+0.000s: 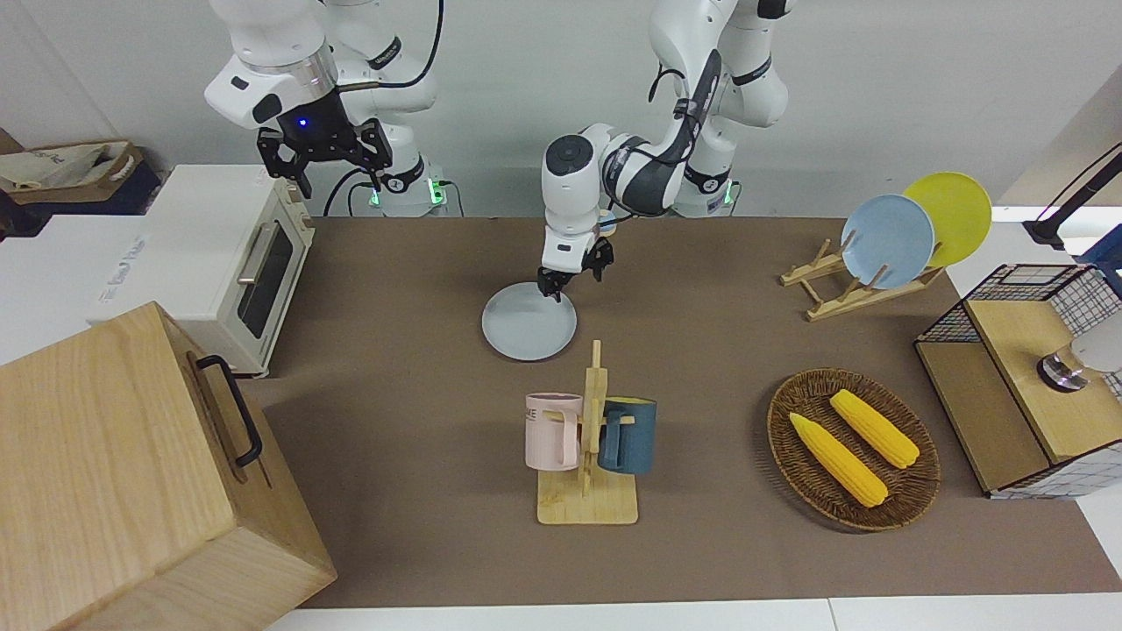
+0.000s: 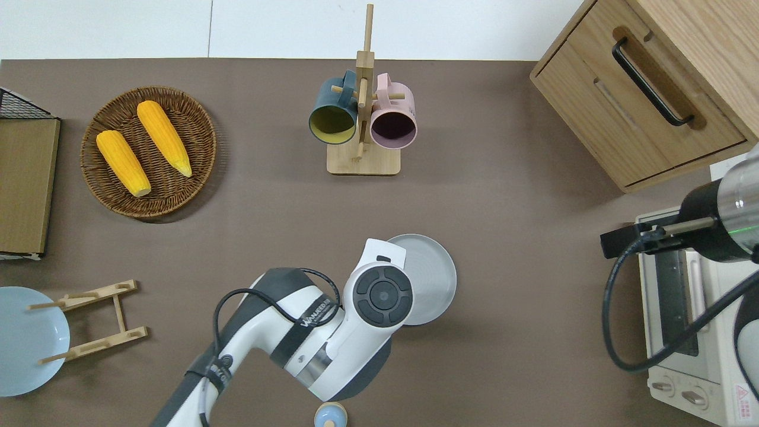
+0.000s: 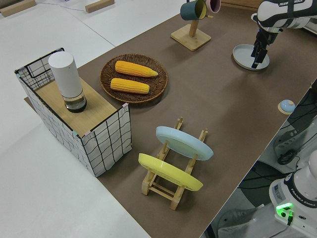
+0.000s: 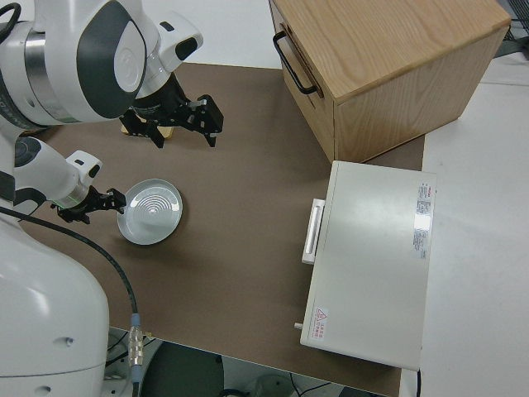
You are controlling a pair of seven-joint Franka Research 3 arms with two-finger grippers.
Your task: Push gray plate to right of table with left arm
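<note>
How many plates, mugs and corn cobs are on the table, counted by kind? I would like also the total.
Plates: 3 (gray plate, blue plate, yellow plate)
Mugs: 2 (pink mug, dark blue mug)
Corn cobs: 2 (in the wicker basket:)
Total: 7
</note>
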